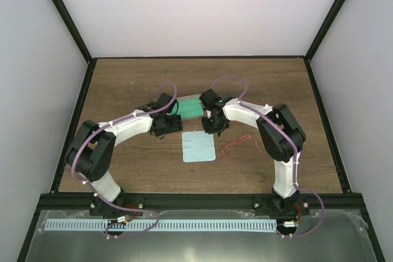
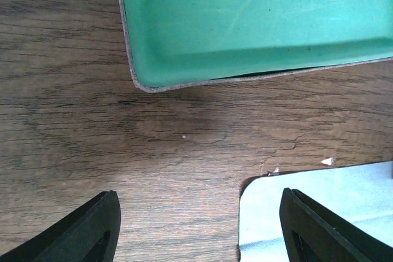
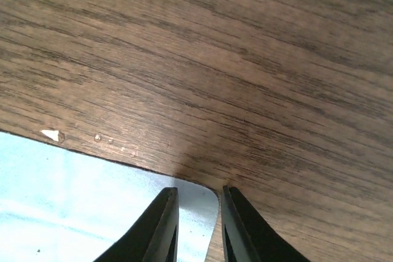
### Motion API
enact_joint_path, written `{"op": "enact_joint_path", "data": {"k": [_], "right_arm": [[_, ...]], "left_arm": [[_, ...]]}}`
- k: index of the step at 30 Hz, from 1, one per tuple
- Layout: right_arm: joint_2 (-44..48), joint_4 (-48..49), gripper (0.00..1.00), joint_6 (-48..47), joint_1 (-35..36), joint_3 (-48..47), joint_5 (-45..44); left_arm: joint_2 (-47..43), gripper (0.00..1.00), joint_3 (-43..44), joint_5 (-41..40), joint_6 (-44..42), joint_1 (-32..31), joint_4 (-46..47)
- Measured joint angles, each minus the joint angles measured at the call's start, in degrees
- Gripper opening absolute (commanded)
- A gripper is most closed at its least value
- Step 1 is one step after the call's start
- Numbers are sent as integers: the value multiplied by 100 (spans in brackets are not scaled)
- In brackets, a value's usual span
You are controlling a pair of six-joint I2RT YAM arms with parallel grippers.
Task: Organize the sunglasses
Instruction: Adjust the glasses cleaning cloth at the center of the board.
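Showing only from above, sunglasses (image 1: pixel 239 143); left jaws wide, right jaws narrow

A brown wood-grain desk (image 1: pixel 123 90) floors a booth. Plain white walls (image 1: pixel 196 4) close its far, left and right sides, joined by black frame posts (image 1: pixel 66 16). Along the near edge runs a grey metal shelf (image 1: pixel 331 237) bearing a white slotted strip (image 1: pixel 202 226). The light is soft and even.

Left gripper (image 2: pixel 198 193) hovering with fingers (image 2: pixel 92 231) spread wide over the wooden table (image 2: pixel 73 121), green-lined case (image 2: pixel 258 23) lying ahead, light-blue cloth (image 2: pixel 331 194) lying beneath one finger.
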State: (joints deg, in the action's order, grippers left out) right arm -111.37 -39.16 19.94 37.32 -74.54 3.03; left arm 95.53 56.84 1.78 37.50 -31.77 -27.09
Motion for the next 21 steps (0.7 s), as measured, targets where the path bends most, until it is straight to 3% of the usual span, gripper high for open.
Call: {"op": "enact_joint_path", "data": {"k": [13, 21], "right_arm": [[-13, -11, 1, 0, 0, 0, 39], [-11, -28, 1, 4, 0, 0, 44]], "left_arm": [[0, 73, 0, -22, 0, 0, 0], [70, 73, 0, -22, 2, 0, -2]]}}
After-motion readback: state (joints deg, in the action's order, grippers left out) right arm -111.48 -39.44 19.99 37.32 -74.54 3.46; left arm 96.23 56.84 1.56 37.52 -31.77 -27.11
